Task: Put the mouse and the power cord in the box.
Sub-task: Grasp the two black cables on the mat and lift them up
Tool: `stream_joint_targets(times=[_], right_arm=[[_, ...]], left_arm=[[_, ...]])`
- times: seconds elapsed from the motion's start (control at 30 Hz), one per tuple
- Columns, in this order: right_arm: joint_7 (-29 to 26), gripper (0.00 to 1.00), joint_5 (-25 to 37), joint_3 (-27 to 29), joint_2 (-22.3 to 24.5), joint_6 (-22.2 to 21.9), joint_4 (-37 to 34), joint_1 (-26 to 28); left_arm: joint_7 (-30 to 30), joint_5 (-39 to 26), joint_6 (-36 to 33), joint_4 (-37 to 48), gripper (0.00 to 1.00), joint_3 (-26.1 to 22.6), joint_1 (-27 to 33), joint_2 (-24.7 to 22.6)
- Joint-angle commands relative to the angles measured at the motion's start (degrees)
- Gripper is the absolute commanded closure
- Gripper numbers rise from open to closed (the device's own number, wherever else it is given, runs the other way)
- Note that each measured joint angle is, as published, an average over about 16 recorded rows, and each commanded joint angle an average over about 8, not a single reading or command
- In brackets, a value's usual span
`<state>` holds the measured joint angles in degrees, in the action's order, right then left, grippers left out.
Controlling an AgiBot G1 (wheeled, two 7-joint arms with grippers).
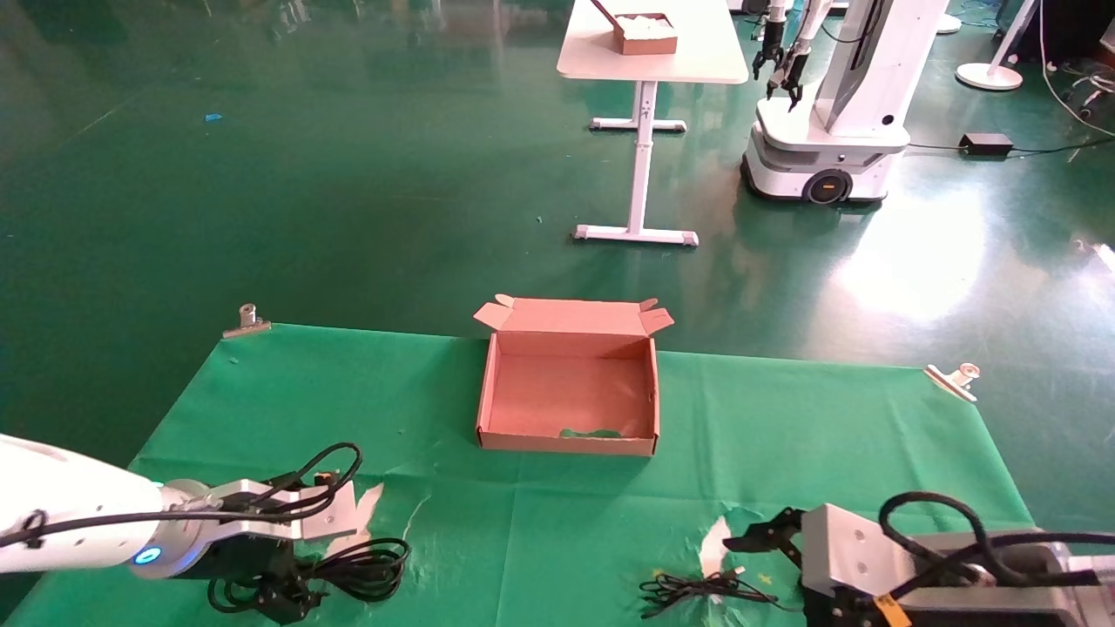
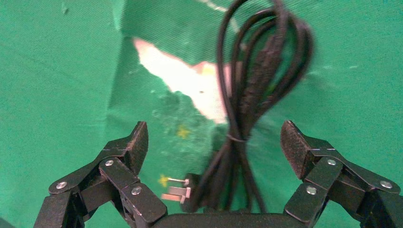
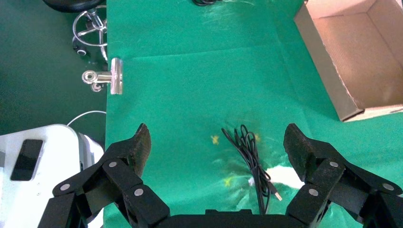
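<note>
The brown cardboard box (image 1: 566, 396) stands open and empty at the middle of the green cloth, lid folded back; its corner shows in the right wrist view (image 3: 351, 61). The power cord (image 1: 357, 566) lies in thick black loops near the front left. My left gripper (image 1: 274, 592) hangs open right over it, and the cord (image 2: 252, 95) and its plug (image 2: 178, 192) lie between the fingers, untouched. At the front right my right gripper (image 1: 784, 570) is open above a thin black cable (image 3: 252, 156) with a USB end. The mouse itself is hidden.
Metal clips (image 1: 246, 320) (image 1: 954, 379) pin the cloth's far corners. The cloth is torn, showing white patches (image 1: 716, 544) (image 1: 370, 503). Beyond the table, on the green floor, stand a white desk (image 1: 649, 52) with a smaller box and another robot (image 1: 836, 113).
</note>
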<state>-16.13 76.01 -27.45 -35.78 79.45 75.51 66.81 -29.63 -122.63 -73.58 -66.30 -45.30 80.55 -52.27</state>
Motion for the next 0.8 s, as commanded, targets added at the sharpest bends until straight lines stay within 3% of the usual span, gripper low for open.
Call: stream_joint_targets(times=[0.03, 0.4, 0.8], right_arm=[[-0.21, 0.0, 0.03, 0.06, 0.24, -0.12, -0.06, -0.13], [-0.34, 0.0, 0.71, -0.16, 0.69, -0.53, 0.41, -0.94], [-0.94, 0.0, 3.99, -1.24, 0.22, -0.3, 0.81, 0.85]], left_arm=[[0.11, -1.89, 0.92, 2.22, 0.0, -0.73, 0.17, -1.3], [0.49, -3.98, 2.39, 5.63, 0.0, -1.34, 0.64, -2.51], [2.2, -0.89, 2.62, 8.89, 0.0, -0.32, 0.79, -2.71]])
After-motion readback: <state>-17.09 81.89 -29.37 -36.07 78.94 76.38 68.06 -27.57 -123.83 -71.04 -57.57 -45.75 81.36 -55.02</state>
